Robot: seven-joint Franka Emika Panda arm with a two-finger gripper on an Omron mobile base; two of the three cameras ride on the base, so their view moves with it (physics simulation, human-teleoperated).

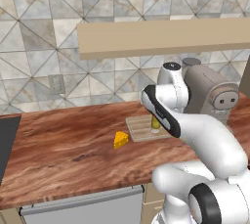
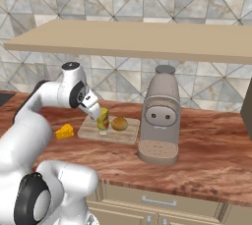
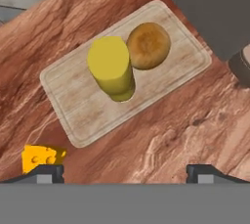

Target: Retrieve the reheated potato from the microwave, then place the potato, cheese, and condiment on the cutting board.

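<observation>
While the potato [image 3: 149, 45] and the condiment bottle [image 3: 112, 66] already stand side by side on the cutting board [image 3: 88, 105], the cheese [image 3: 40, 158] lies on the counter [image 1: 63, 145] just beside it, not yet placed. Gripper [image 3: 124, 171] hovers above, released, empty.

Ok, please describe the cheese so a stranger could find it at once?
Find the grey coffee machine on the wooden counter; beside it lies the cutting board. The cheese sits on the counter just off the board: a small yellow-orange holed wedge, unlike the upright condiment and round brown potato.
</observation>
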